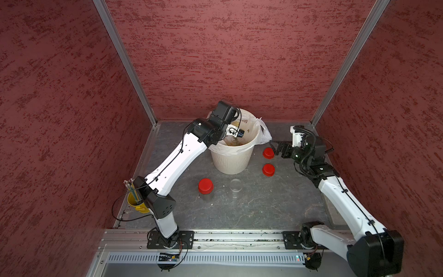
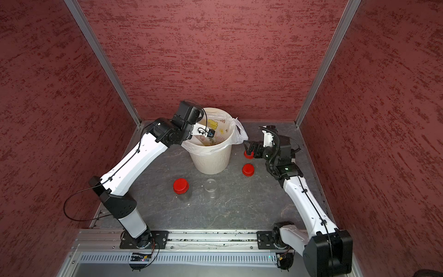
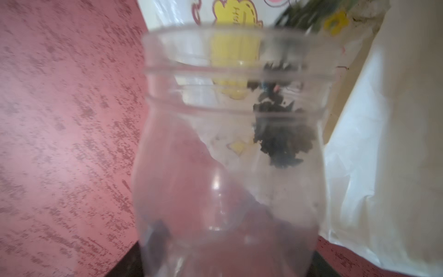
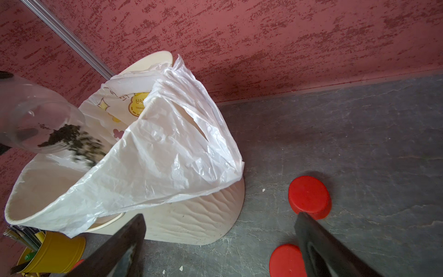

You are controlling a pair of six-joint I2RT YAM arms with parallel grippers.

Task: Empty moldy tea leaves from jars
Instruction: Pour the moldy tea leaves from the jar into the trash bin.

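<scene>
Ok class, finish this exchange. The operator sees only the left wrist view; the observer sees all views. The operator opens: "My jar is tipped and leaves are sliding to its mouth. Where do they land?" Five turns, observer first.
Observer: In the right wrist view the tea leaves fall from the held jar into the bagged bin.
Operator: Any jars left to do?
Observer: In both top views one capped jar stands on the table.
Operator: Is the right gripper free?
Observer: Yes, the right gripper is open and holds nothing.
</scene>
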